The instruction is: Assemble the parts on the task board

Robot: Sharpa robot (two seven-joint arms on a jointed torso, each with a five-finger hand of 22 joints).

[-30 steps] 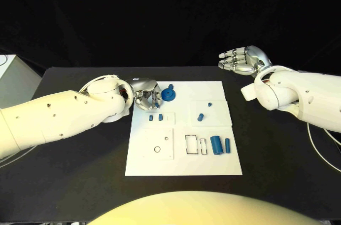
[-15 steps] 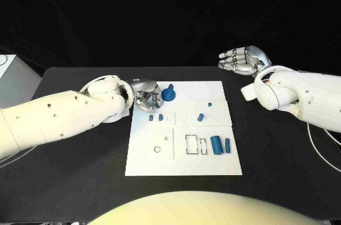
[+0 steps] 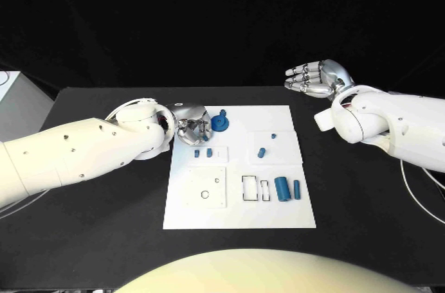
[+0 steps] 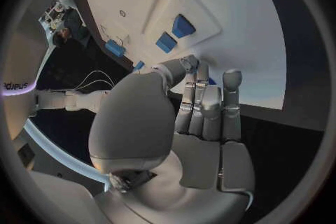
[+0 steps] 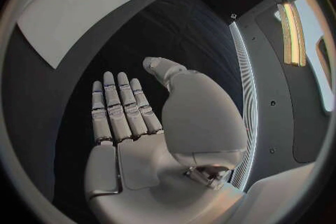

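Task board (image 3: pixel 278 216) in table (image 3: pixel 371 229) middle. Seven blue parts: gear-shaped part (image 3: pixel 220 122) at board's far left corner, two small blocks (image 3: pixel 203 153) in left recess, peg and stub in right recess, two cylinders (image 3: pixel 289 189) near right edge. Left hand (image 3: pixel 192 126) at far left corner, holding another small blue part. Right hand (image 3: pixel 314 76) beyond far right corner, empty, fingers apart. Dark backdrop.

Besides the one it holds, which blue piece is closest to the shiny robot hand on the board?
The round blue gear-like piece with a knob, at the white task board's far edge. It sits right beside the left robot hand; the other blue pieces lie farther away.
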